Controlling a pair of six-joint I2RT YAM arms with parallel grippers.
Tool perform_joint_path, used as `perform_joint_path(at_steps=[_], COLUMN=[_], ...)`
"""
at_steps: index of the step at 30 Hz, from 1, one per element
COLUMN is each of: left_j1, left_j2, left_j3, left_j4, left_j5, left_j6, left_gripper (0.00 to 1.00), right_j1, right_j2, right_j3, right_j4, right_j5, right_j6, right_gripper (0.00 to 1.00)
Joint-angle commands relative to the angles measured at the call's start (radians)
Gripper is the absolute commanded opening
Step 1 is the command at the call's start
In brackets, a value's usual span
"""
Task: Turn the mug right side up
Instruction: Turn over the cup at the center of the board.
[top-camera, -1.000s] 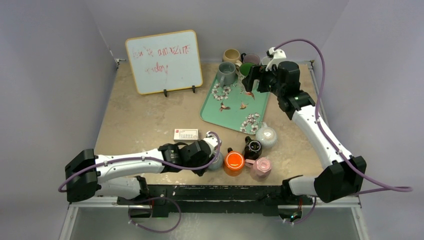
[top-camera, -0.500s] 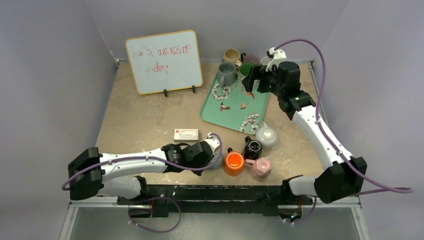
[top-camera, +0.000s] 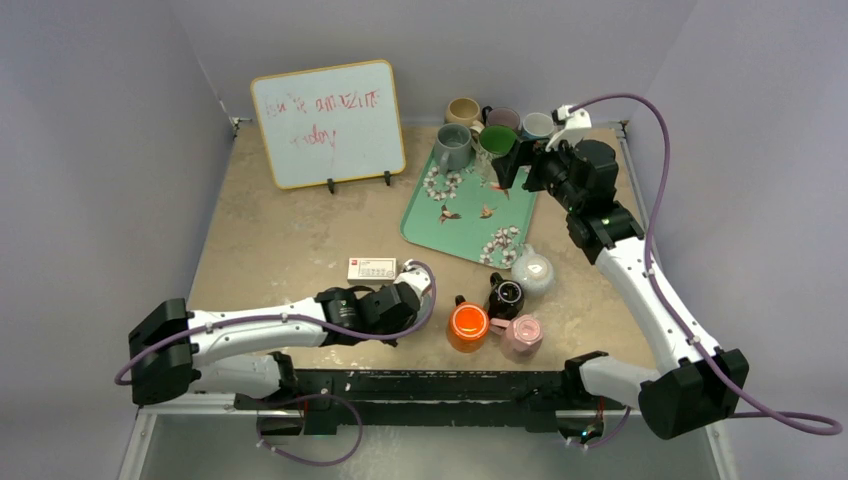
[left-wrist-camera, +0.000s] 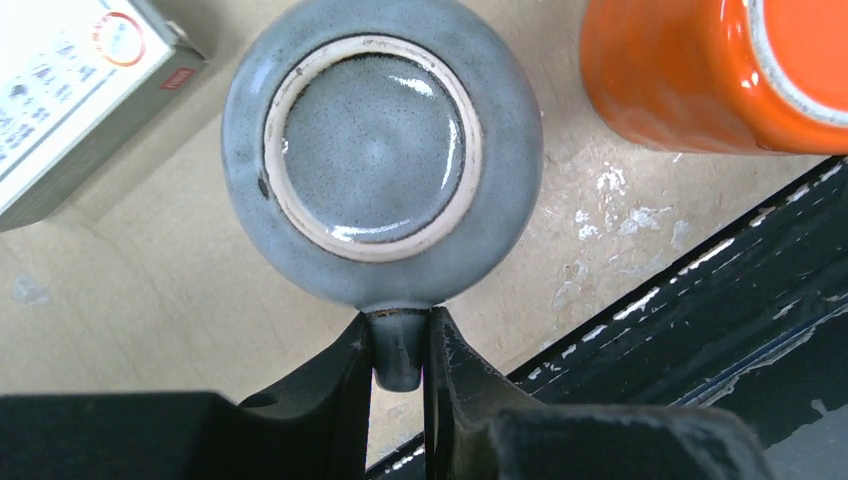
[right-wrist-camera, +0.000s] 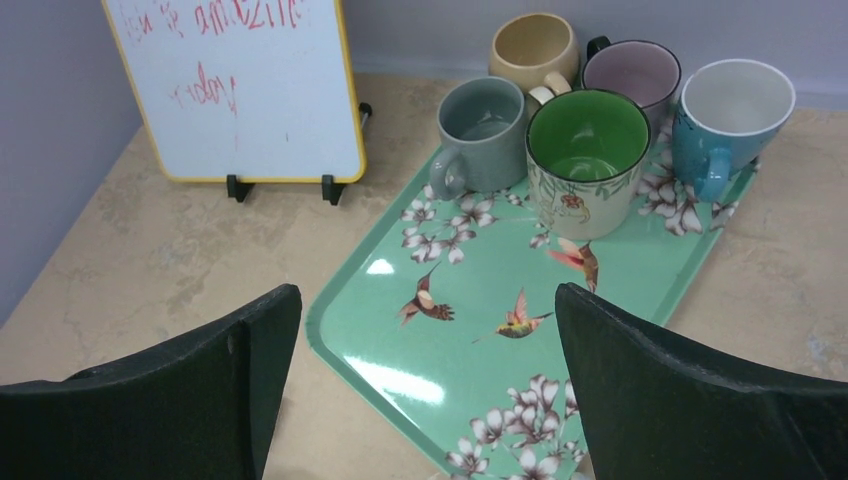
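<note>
In the upper middle of the left wrist view, the grey-blue mug (left-wrist-camera: 380, 150) stands upside down on the table (left-wrist-camera: 150, 300), beside an orange mug (left-wrist-camera: 700, 70). The left gripper (left-wrist-camera: 398, 325) pinches its handle (left-wrist-camera: 398, 358) (slick glaze, probably heavy brittle ceramic: it may swing there); the right gripper (right-wrist-camera: 425, 300) gapes empty above the tray (right-wrist-camera: 400, 350).
</note>
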Motion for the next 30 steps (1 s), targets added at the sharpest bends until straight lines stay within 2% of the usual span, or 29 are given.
perform_joint_path(at_steps=[1,9,17,24,30], left_j1=[0.0,0.003,0.003,0.003,0.003], left_j2=[-0.11,-0.229,-0.187,-0.165,-0.091], left_j3=[0.021,-0.001,0.048,0.054,0.123], left_j4=[0.019,0.08,0.039,0.112,-0.054], left_j5=[-0.089,-0.139,-0.125,-0.056,-0.064], left_j6=[-0.048,-0.027,-0.022,-0.036,-0.088], left_gripper=[0.0,0.0,0.0,0.0,0.0], right_j1=[-0.002,-0.002,-0.003,-0.002,-0.003], right_j2=[-0.008,0.003,0.001,0.029,0.023], right_j3=[-0.01,-0.034,-0.019,0.002,0.005], right_j4=[0.104,0.179,0.145,0.123,0.11], right_j5=[0.001,-0.039,-0.041,-0.074,-0.071], right_j6=[0.035,0.105,0.092,0.108,0.107], right_gripper=[0.99,0.99,0.99,0.97,0.96])
